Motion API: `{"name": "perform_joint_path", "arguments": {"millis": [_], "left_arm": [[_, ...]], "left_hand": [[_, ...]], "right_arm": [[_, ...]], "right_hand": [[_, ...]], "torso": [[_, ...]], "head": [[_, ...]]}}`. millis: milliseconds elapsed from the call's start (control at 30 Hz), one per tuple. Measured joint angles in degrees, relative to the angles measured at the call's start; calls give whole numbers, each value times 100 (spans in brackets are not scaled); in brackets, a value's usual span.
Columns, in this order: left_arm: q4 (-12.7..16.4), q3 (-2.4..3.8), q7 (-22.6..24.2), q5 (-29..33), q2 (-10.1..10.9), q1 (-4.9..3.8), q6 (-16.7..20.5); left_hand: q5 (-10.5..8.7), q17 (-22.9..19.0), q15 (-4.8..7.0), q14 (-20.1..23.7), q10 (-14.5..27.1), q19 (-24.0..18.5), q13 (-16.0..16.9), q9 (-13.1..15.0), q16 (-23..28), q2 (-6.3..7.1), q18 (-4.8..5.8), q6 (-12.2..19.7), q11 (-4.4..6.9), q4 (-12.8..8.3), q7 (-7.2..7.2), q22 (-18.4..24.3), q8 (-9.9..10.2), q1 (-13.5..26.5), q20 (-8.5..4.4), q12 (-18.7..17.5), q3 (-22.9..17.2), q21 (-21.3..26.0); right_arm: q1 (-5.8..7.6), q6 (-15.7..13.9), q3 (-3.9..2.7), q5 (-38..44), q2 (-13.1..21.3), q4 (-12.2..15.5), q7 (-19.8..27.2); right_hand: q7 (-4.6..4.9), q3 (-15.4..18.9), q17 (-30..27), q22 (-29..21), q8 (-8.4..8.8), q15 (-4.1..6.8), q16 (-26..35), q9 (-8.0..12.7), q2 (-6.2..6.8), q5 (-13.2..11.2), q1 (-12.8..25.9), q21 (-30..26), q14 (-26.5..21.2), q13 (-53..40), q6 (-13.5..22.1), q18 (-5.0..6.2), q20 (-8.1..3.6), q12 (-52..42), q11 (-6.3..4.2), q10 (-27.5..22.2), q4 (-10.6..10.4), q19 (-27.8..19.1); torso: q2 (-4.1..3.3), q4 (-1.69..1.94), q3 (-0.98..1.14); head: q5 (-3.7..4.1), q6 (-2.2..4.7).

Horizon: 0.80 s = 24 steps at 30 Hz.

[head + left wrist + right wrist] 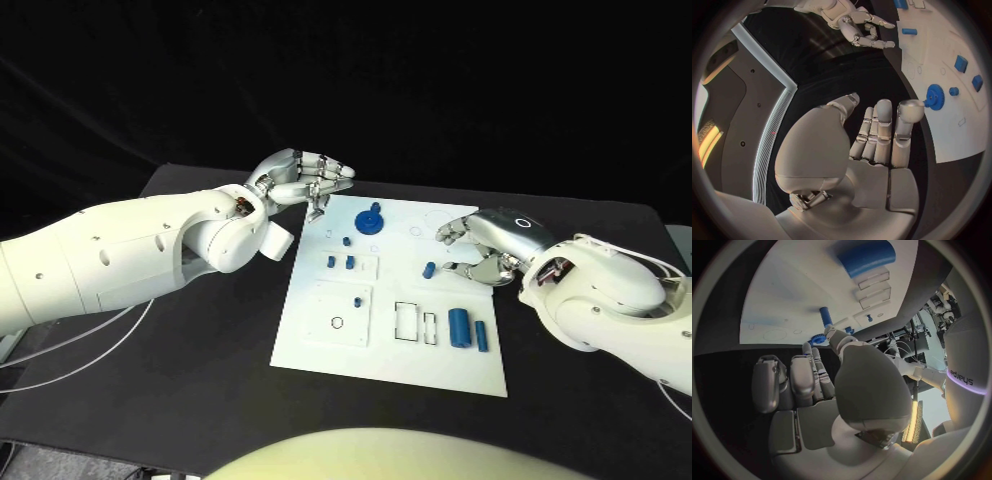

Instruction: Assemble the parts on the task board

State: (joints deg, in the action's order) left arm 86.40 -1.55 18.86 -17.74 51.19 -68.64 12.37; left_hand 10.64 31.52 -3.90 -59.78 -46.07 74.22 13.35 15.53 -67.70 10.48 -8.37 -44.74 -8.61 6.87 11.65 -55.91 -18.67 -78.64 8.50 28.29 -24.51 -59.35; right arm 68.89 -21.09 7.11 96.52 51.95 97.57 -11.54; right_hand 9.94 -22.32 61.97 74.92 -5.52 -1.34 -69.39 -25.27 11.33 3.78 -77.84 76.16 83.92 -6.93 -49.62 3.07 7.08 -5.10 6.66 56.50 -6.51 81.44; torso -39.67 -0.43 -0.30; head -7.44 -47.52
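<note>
The white task board [325,345] lies mid-table. A blue gear [371,220] stands near its far edge, and the left wrist view shows that gear [934,96] just past a fingertip. My left hand [303,180] hovers over the board's far left corner with its fingers curled in, holding nothing. A short blue peg [430,268] lies on the board just off the fingertips of my right hand [483,250]. That hand is bent like a claw at the board's right edge and is empty. The right wrist view has the peg [826,316] beyond the thumb.
Two blue cylinders [459,325] lie side by side near the board's right front. Small blue blocks [340,262] sit left of centre, with another [349,240] behind them. Black table [173,400] surrounds the board.
</note>
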Motion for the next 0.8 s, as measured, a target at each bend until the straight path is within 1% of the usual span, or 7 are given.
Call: {"name": "perform_joint_path", "arguments": {"millis": [67, 200, 367, 433, 633, 700, 800], "left_arm": [[-1, 0, 0, 0, 1, 0, -5], [-3, -2, 0, 0, 2, 0, -10], [-4, -2, 0, 0, 3, 0, -14], [-3, -2, 0, 0, 4, 0, -15], [-2, -2, 0, 0, 10, 0, -15], [-2, -2, 0, 0, 10, 0, -15], [-2, -2, 1, 0, 10, 0, -15]], "left_hand": [[0, 0, 0, 0, 0, 0, 0, 0, 0, 0, 0, 0, 0, 0, 0, 0, 0, 0, 0, 0, 0, 0], [0, 0, 0, 0, 0, 0, 0, 0, 0, 0, 0, 0, 0, 0, 0, 0, 0, 0, 0, 0, 0, 0], [0, 0, 0, 0, 0, 0, -1, 0, 0, 0, 0, 0, 0, 0, 0, 0, 0, 0, 0, 0, 0, 0], [0, 0, 0, 0, 0, 0, 2, 3, 0, 0, 0, 14, 0, 0, -15, 1, 0, 0, 0, 0, 0, 0], [0, 0, 0, 0, 0, 0, 8, 7, 0, 0, 0, 21, 0, 0, -22, 1, 0, 0, 0, 0, 0, 0], [0, 0, 0, 0, 0, 0, 7, 7, 0, 0, 0, 21, 0, 0, -21, 1, 0, 0, 0, 0, 0, 0], [0, 0, 0, 0, 0, 0, 7, 7, 0, 0, 0, 21, 0, 0, -22, 1, 0, 0, 0, 0, 0, 0]], "right_arm": [[-6, 57, 14, -32, -67, -66, 6], [-17, 161, 51, -93, -186, -168, 23], [-36, 268, 78, -149, -292, -242, 43], [-50, 317, 86, -173, -331, -268, 53], [-79, 427, 97, -215, -391, -297, 76], [-83, 445, 97, -222, -399, -301, 82], [-88, 458, 98, -229, -416, -302, 91]], "right_hand": [[0, 5, 0, 0, 0, 0, 0, 8, 21, 0, -23, 0, 0, 7, 0, 0, 0, 0, 0, 0, -4, 0], [0, 20, 0, -1, 0, 0, -13, 23, -53, 0, -99, 0, 0, 27, 0, -1, 0, -67, 1, 3, -20, 0], [-3, -38, 0, -1, 0, 0, -37, 49, -91, 0, -136, 67, 0, 54, -87, 0, 0, -238, -29, 244, -78, 65], [-48, -109, 14, -1, 0, 0, -71, 63, -68, 0, -159, 86, 0, 69, -156, 0, -31, -292, -63, 354, -124, 95], [-101, -348, 67, -1, -83, 3, -123, 75, -68, 0, -159, 222, 2, 105, -392, 0, -51, -355, -113, 548, -163, 178], [-111, -403, 108, -1, -111, 23, -173, 75, -68, 0, -159, 278, 22, 110, -424, 0, -71, -371, -114, 585, -187, 198], [-158, -570, 186, -2, -184, 67, -254, 75, -68, 17, -159, 402, 3, 110, -586, -1, -72, -409, -174, 750, -193, 238]], "torso": [[-2, 3, 2], [-7, 9, 0], [-9, 12, -4], [-9, 12, -3], [-9, 6, -5], [-8, 5, -5], [-4, 5, -5]], "head": [[4, 3], [5, -5], [-5, -20], [-7, -31], [-9, -47], [-10, -55], [-13, -58]]}}
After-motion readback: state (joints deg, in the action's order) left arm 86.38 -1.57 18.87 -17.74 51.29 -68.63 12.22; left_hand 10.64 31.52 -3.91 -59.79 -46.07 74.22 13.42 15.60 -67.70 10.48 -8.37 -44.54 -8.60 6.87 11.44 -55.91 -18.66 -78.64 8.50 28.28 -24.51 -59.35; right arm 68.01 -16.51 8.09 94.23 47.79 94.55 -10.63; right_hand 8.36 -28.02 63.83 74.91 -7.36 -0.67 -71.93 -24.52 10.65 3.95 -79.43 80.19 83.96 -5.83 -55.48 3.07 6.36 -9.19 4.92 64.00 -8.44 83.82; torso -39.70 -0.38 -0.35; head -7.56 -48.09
